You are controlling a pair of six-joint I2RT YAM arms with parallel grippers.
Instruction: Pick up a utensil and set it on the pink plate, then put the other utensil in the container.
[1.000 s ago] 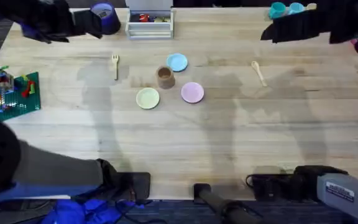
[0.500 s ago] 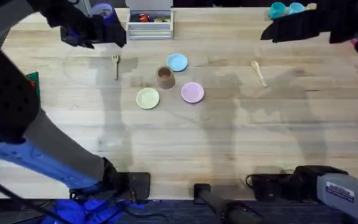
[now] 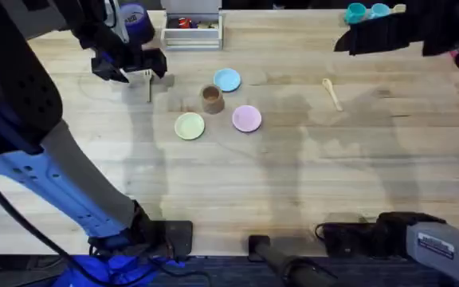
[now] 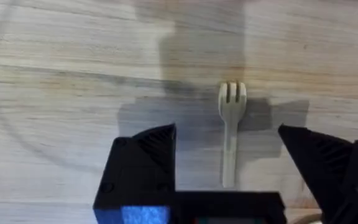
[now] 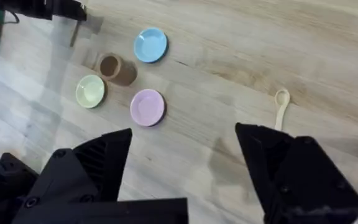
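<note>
Overhead | left tool (image 4: 229, 155) spread, straddling fork (image 4: 230, 127) (tines visible overhead) | right tool (image 5: 185, 155) spread

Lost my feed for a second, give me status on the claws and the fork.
Left claw open, straddling the fork, not gripping. Right claw open, high above the spoon. Pink plate bare. Nothing in the way.

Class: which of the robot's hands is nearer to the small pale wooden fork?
Left. The left hand hangs open right over the small pale wooden fork; the right hand is far across the table.
</note>
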